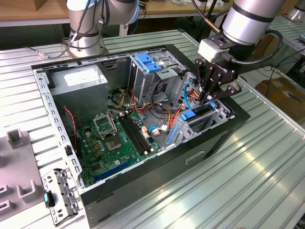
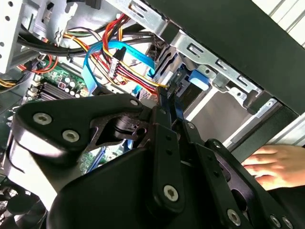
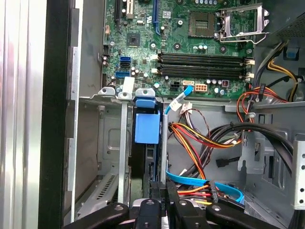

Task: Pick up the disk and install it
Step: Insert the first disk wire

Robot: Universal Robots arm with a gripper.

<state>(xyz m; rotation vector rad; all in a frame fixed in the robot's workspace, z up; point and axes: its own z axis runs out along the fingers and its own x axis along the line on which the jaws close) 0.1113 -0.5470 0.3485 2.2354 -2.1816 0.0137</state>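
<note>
Blue-railed silver disk [image 3: 147, 143], clamped edge-on in the black pincer [image 3: 157, 202] within its grey metal bay slot [image 3: 123, 143], risks snagging nearby orange and blue cables [image 3: 200, 183].

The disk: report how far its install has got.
Done: the disk is off the table and stands edge-on in the drive cage of the open computer case. In hand: the end effector is at its edge. Left: whether it is fully seated cannot be told.

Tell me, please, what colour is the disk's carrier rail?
Bright blue, clearest in the first wrist view on the disk seated in its bay.
</note>
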